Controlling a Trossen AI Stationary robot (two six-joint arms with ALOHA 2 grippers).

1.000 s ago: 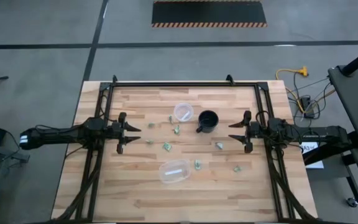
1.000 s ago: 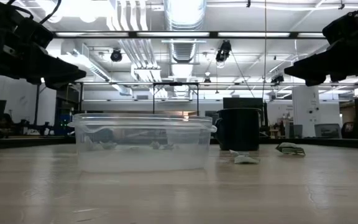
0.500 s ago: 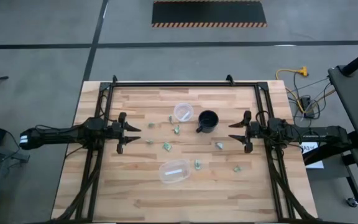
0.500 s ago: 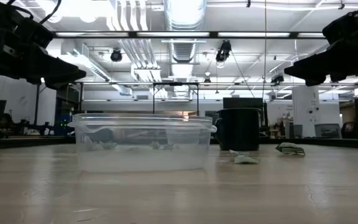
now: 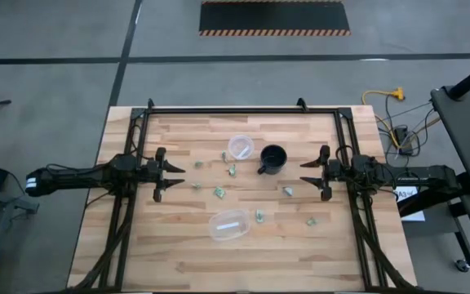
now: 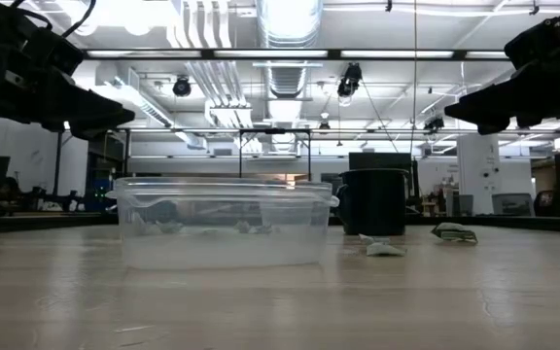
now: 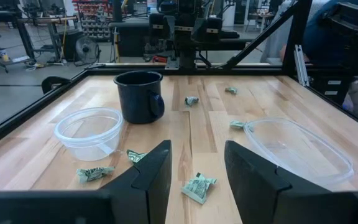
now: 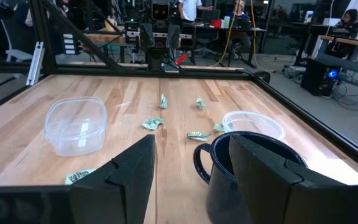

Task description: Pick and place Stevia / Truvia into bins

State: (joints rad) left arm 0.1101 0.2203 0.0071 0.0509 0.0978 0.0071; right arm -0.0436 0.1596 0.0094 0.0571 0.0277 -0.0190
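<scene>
Several small green-and-white Stevia packets lie scattered on the wooden table around the middle; one packet lies just ahead of my left gripper. The round clear cup stands toward the far side, next to the black mug. My left gripper hovers open above the table's left part, pointing toward the middle. My right gripper hovers open at the right, facing it, with the mug close in front. In the wrist views both grippers show a wide gap and hold nothing.
A larger oval clear tub sits toward the near edge, between the arms. A black frame runs along the table's far edge and sides. Bare wood stretches along the near edge. Workshop benches show beyond the table.
</scene>
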